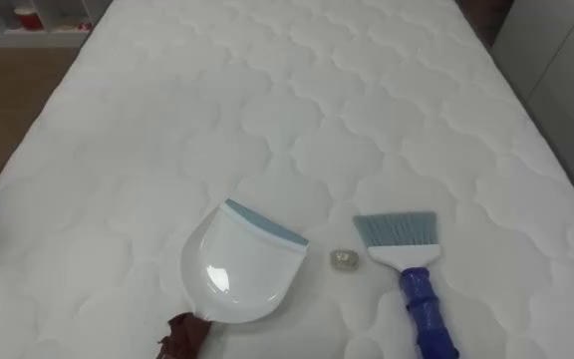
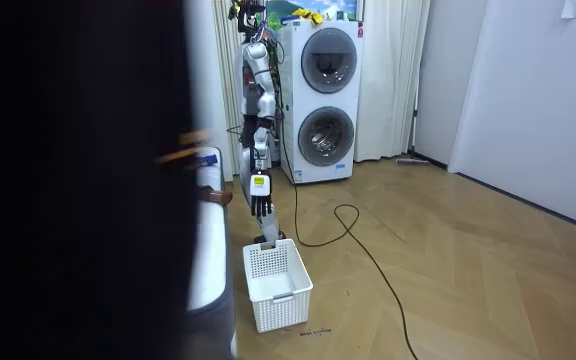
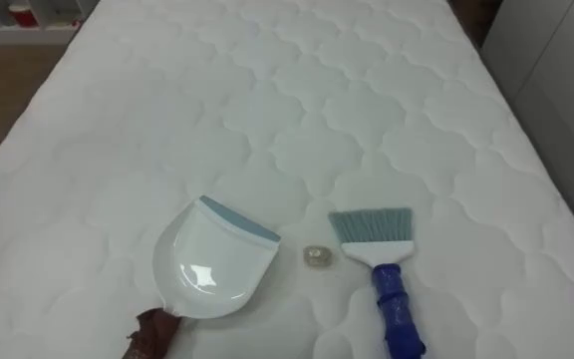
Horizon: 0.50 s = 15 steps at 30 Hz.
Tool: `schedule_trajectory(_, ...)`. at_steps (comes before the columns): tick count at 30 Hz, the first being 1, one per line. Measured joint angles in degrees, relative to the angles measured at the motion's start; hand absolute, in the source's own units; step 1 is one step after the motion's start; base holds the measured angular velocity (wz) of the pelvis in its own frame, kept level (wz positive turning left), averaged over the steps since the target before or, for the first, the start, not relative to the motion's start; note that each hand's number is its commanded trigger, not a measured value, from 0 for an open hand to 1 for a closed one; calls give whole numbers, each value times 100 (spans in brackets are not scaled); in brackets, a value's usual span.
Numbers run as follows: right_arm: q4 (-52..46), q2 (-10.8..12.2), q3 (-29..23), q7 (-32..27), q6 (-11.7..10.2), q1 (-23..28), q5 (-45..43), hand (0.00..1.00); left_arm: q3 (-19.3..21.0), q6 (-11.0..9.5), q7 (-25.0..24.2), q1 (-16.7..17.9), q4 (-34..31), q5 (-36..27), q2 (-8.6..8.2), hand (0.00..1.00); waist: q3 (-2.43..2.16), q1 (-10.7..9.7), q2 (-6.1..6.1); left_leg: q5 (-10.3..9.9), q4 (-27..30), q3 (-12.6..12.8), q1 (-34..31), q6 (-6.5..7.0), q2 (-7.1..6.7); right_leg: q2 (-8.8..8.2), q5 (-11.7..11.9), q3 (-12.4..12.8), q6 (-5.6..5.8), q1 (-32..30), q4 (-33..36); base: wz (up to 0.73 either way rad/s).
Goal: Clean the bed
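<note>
Right, white quilted mattress [image 1: 267, 100] ahead. White dustpan [image 1: 237, 269] lies flat on it, blue-grey lip turned away from robot, brown handle [image 1: 182, 337] toward robot. Small crumpled scrap [image 1: 344, 259] just right of dustpan, touching nothing. Hand brush [image 1: 407, 254] right of dustpan beyond scrap, grey-blue bristles level with dustpan lip, blue grip toward robot. Room view: robot stands upright at mattress side nearest dustpan, left hand [image 2: 260, 205] hanging at its side, fingers loose, pointing down, holding nothing. White laundry basket [image 2: 278, 290] on floor by robot's feet.
</note>
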Motion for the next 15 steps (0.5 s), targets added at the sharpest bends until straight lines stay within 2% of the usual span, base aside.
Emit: schedule_trajectory(15,21,-8,-1,-10,7,-2,46,0,-1,6,0,-9,0,-7,0,0,1,-13,0,0,3,-12,1,0,-2,1,0,4,0,2,13,0)
